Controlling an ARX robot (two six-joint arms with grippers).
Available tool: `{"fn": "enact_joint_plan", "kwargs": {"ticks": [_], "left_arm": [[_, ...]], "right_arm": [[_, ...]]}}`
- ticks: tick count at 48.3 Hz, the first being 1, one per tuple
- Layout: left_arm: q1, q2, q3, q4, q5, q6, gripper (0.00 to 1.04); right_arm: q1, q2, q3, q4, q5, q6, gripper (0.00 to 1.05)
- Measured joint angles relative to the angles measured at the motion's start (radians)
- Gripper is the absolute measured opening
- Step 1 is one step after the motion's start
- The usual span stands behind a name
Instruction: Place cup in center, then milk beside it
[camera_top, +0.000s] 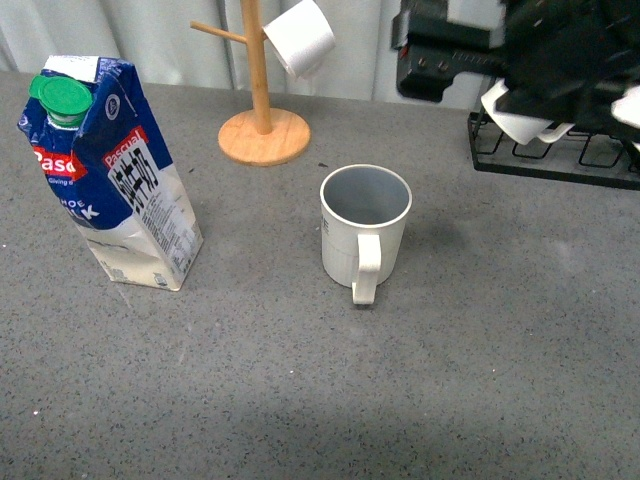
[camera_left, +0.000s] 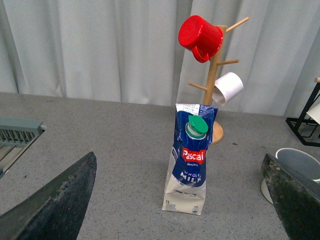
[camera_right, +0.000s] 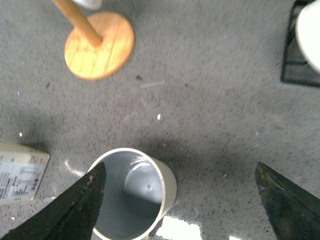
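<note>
The cup (camera_top: 365, 225), an off-white smooth mug with a grey-blue inside, stands upright mid-table with its handle toward me. The milk (camera_top: 110, 175), a blue-and-white carton with a green cap, stands upright at the left. My left gripper (camera_left: 179, 160) is open and empty, back from the milk (camera_left: 191, 167), which shows between its fingers; the cup (camera_left: 300, 165) sits partly behind one finger. My right gripper (camera_right: 177, 170) is open and empty above the cup (camera_right: 132, 192), whose rim lies by one finger. The right arm (camera_top: 520, 50) hangs at the top right.
A wooden mug tree (camera_top: 264, 135) stands behind the cup with a white mug (camera_top: 300, 38) and a red cup (camera_left: 201, 36) hanging on it. A black wire rack (camera_top: 555, 150) with white mugs is at the back right. A grey slatted object (camera_left: 17, 132) lies at the left.
</note>
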Motion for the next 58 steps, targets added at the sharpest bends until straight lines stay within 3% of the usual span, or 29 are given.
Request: {"fn": "enact_joint_plan", "kwargs": {"ticks": [3, 6, 7, 11, 14, 28, 37, 51, 54, 58], "left_arm": [[0.0, 0.0, 0.0, 0.0, 0.0, 0.0, 0.98], [0.0, 0.0, 0.0, 0.0, 0.001, 0.0, 0.98], [0.0, 0.0, 0.0, 0.0, 0.001, 0.0, 0.98], [0.0, 0.0, 0.0, 0.0, -0.001, 0.0, 0.98], [0.0, 0.0, 0.0, 0.0, 0.0, 0.0, 0.98], [0.0, 0.0, 0.0, 0.0, 0.0, 0.0, 0.98], [0.0, 0.0, 0.0, 0.0, 0.0, 0.0, 0.98], [0.0, 0.0, 0.0, 0.0, 0.0, 0.0, 0.98], [0.0, 0.0, 0.0, 0.0, 0.0, 0.0, 0.98], [0.0, 0.0, 0.0, 0.0, 0.0, 0.0, 0.98]], "right_arm": [[-0.009, -0.055, -0.053, 0.071, 0.04, -0.013, 0.96], [-0.016, -0.071, -0.208, 0.494, 0.249, -0.129, 0.82], [-0.021, -0.076, -0.252, 0.587, 0.27, -0.16, 0.79], [-0.063, -0.135, -0.462, 0.937, 0.263, -0.236, 0.59], [-0.088, -0.198, -0.532, 1.008, 0.244, -0.253, 0.48], [-0.171, -0.404, -0.761, 1.031, 0.164, -0.274, 0.02], [-0.209, -0.481, -0.876, 1.069, 0.123, -0.277, 0.01], [-0.262, -0.724, -0.984, 0.933, 0.07, -0.277, 0.01], [-0.309, -0.782, -0.999, 0.893, 0.006, -0.277, 0.01], [-0.336, -0.864, -1.019, 0.832, 0.004, -0.277, 0.01]]}}
